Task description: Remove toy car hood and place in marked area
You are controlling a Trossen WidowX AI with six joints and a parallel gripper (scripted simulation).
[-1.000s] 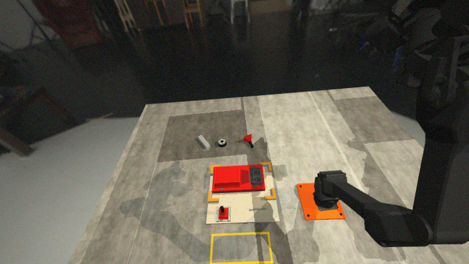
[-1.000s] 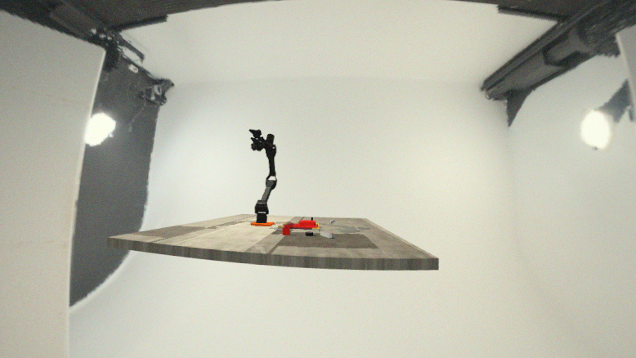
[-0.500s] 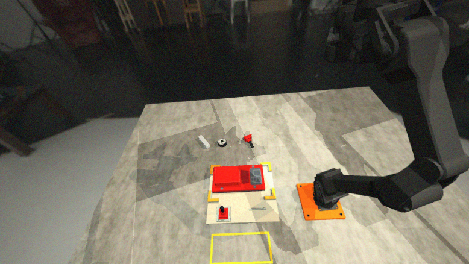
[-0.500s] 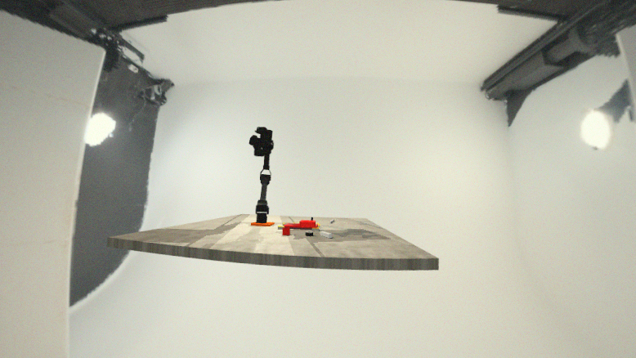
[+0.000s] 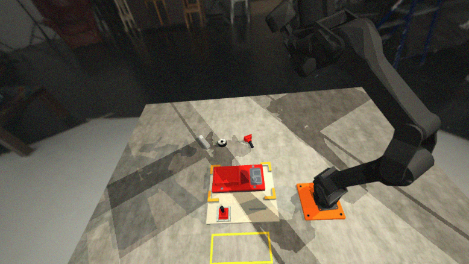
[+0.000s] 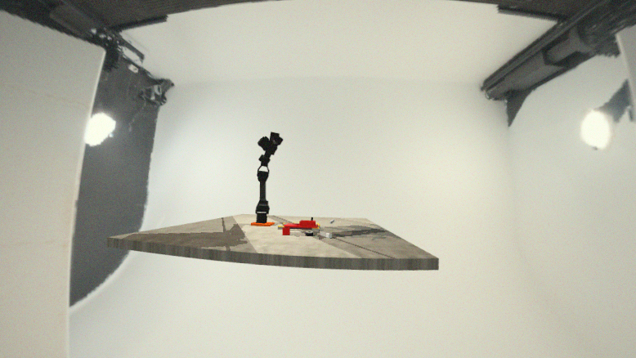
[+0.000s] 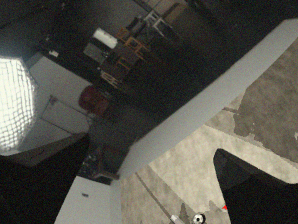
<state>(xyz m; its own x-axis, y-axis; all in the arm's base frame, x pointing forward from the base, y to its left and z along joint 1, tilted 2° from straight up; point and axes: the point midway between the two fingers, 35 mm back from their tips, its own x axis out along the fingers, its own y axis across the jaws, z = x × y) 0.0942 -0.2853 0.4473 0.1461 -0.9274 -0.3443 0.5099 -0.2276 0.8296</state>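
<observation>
Red bodywork marks the toy car (image 5: 237, 178), which sits on a pale mat (image 5: 259, 213) between orange corner brackets. Its hood (image 5: 256, 176), as I judge it, is the raised red block at the end farther from my base; it is in place on the car, untouched.

Step in hand: approach, not yet begun in earnest. My gripper (image 5: 303, 42) is raised high above the far side of the table (image 5: 360, 137), well apart from the car, fingers spread to nearly full width and holding nothing.

Next move, in my judgement: swing down over the car, line the jaws across the hood, close on it and lift.

Receiving area: the yellow-outlined rectangle (image 5: 241, 247) at the near table edge, just past the mat. Nothing lies inside its outline.

Other items noted: a small red fixture with a black post (image 5: 223, 213) on the mat; a grey block (image 5: 203, 141), a ring (image 5: 222, 142) and a small red part (image 5: 248, 139) beyond the car. None are in any container.
</observation>
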